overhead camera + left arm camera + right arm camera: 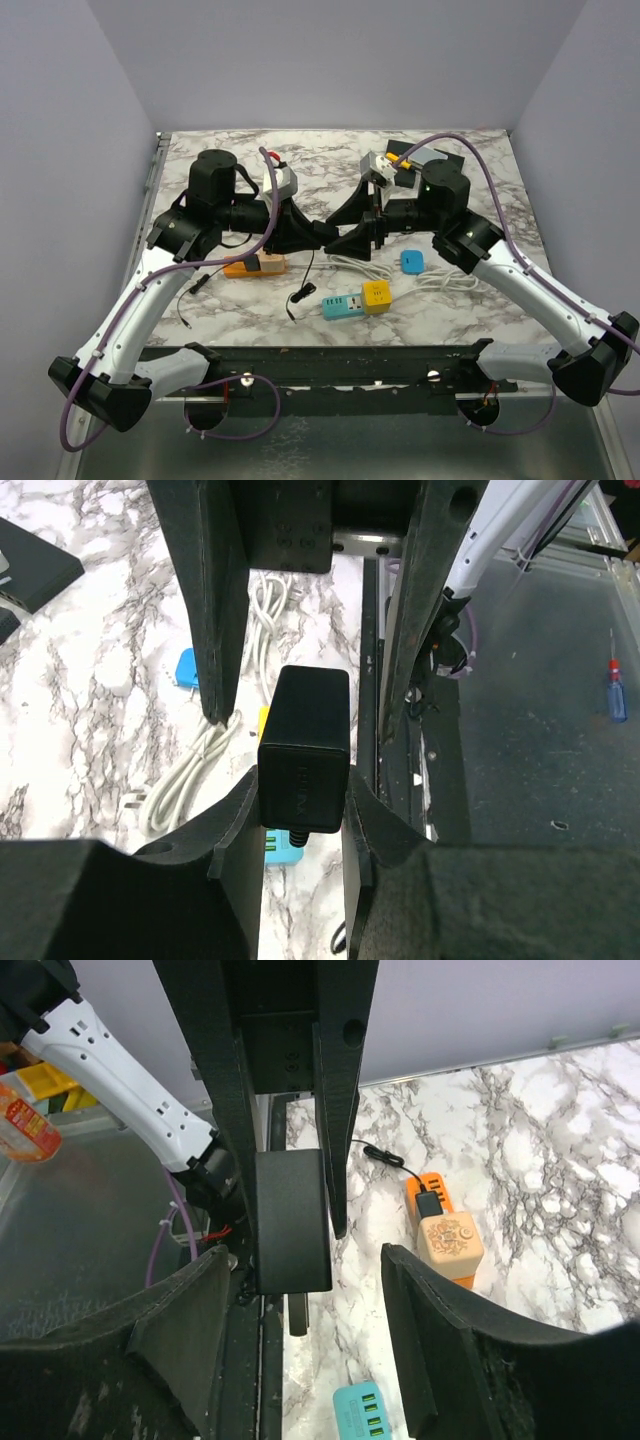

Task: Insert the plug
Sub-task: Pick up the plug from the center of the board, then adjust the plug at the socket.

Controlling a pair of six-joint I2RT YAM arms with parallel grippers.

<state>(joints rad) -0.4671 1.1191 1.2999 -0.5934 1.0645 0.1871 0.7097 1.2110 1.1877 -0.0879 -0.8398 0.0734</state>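
My left fingers (240, 825) clamp the black plug (305, 745) | my right fingers (200, 1300) spread clear of it | plug aloft right of orange power strip (255, 266), long axis wrist-to-wrist | prong (298, 1315), visible only from right wrist, faces right fingers

— What's lying on the marble table (440, 315)?
— A teal power strip (342, 305), with a yellow cube (377, 296) touching its right end.
— And around that strip?
— A thin black cable (298, 298) is just to its left and an orange power strip (255, 265) is farther left and back. Just behind it is a white cable (352, 265), and a small blue adapter (412, 262) is behind to the right.
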